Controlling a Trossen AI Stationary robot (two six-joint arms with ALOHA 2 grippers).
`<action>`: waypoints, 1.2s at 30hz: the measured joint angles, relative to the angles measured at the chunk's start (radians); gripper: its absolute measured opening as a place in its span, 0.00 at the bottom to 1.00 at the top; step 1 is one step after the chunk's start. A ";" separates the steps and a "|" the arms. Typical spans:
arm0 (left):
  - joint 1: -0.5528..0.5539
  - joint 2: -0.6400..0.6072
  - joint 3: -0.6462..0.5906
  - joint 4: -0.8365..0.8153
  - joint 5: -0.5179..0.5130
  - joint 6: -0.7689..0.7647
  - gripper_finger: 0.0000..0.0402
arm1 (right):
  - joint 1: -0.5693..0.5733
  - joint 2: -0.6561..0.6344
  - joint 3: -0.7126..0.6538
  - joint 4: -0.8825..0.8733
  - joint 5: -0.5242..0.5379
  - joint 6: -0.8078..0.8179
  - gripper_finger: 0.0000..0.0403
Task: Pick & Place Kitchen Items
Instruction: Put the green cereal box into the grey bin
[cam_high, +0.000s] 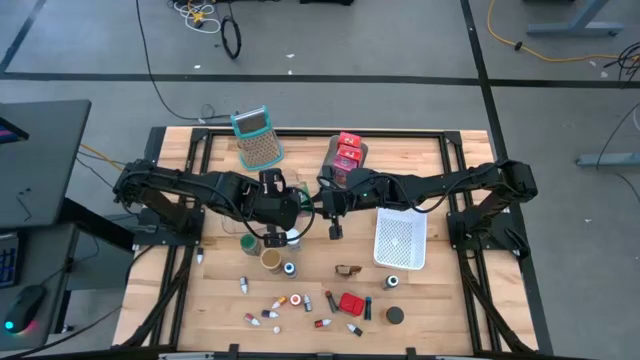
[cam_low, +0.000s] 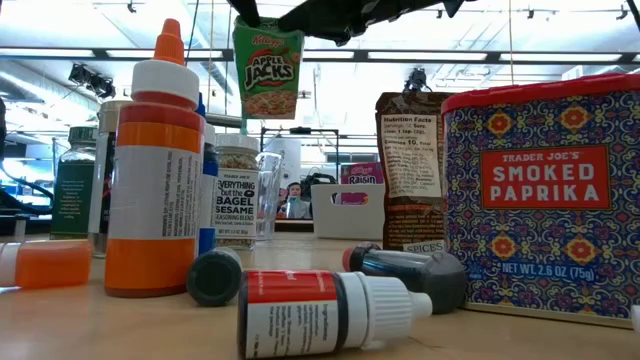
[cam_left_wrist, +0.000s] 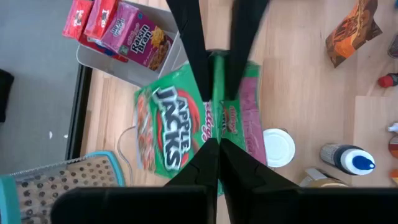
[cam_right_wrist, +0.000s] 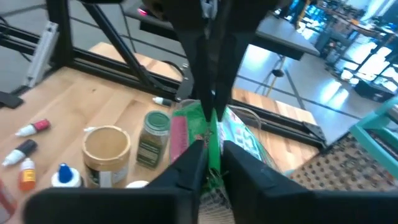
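Note:
A green Apple Jacks packet hangs in the air over the middle of the table, its printed face showing in the left wrist view. My left gripper and my right gripper are both shut on its upper edge. They meet tip to tip above the table. In the left wrist view the right arm's fingers come in from the opposite side. The low view shows only dark parts of the grippers, right above the packet. My left gripper pinches the packet's green top seam between its two fingers, coming from the table's left and slanting down. The packet hangs below, upright and clear of the table. My right gripper pinches the same top seam between its two fingers, coming nearly level from the table's right, opposite the left fingers. The packet hangs below the fingers.
Below the packet stand short jars and a white lid. A grey tray of Raisin Bran packets and a teal grater lie at the back, a white basket at the right. Small bottles and a red tin lie near the front.

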 joint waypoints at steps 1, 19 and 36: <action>0.000 0.000 0.001 0.003 -0.005 0.001 0.04 | 0.000 0.000 0.000 -0.002 0.010 0.000 0.08; -0.009 -0.001 0.003 -0.003 -0.115 -0.008 0.14 | -0.004 -0.005 -0.003 -0.069 0.125 0.152 0.02; -0.073 -0.285 0.002 -0.117 -0.308 0.170 0.13 | -0.201 -0.335 -0.161 -0.235 0.043 0.451 0.02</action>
